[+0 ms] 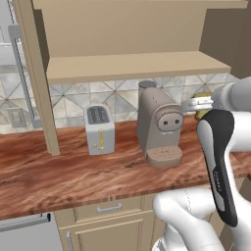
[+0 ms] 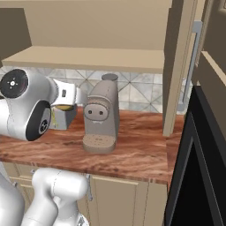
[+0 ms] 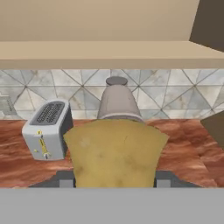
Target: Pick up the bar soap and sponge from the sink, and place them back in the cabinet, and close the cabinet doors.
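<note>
sponge [image 3: 114, 153] in end effector [image 3: 114, 180], toaster [image 1: 100, 129] beside

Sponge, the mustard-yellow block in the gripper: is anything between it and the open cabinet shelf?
The mustard-yellow sponge sits gripped below the tan wooden cabinet's inner shelf. The taupe coffee machine stands beneath, directly ahead; lifting higher looks clear, since nothing visible blocks the shelf opening.

arm raised, wrist level, gripper [image 3: 114, 181] clamped on sponge [image 3: 114, 153]

Your arm [image 1: 218, 162] is glossy white with rounded shells; a black curved panel runs along one link, bearing small white lettering; a dark round joint cap [image 2: 14, 83] faces the right camera.
</note>
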Robot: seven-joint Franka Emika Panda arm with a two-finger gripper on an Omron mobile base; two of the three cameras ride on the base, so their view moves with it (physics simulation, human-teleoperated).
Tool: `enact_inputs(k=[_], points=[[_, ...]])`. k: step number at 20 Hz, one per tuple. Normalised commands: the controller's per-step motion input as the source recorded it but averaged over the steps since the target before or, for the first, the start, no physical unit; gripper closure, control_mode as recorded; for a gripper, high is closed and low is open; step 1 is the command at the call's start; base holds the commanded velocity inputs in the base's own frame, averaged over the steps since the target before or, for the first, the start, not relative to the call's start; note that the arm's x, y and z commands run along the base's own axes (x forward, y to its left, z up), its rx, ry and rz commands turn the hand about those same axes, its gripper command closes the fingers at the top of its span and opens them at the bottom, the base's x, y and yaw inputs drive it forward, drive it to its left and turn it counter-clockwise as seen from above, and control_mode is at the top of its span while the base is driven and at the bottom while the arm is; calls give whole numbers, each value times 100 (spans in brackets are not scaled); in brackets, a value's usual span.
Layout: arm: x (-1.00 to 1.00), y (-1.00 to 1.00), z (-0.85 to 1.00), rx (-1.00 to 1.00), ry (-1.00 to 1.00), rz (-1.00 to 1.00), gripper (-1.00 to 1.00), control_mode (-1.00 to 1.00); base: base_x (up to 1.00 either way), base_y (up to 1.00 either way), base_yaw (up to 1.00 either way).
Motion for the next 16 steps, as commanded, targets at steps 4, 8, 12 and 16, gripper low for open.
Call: enact_inputs(k=[4,8,12,16], points=[[0,0,36,0,-2,4,100,-100,0,0,0],[0,0,29,0,-2,7,100,-100,0,0,0],[0,0,28,0,0,7,100,-100,0,0,0],[0,0,15,0,-6,7,100,-100,0,0,0]])
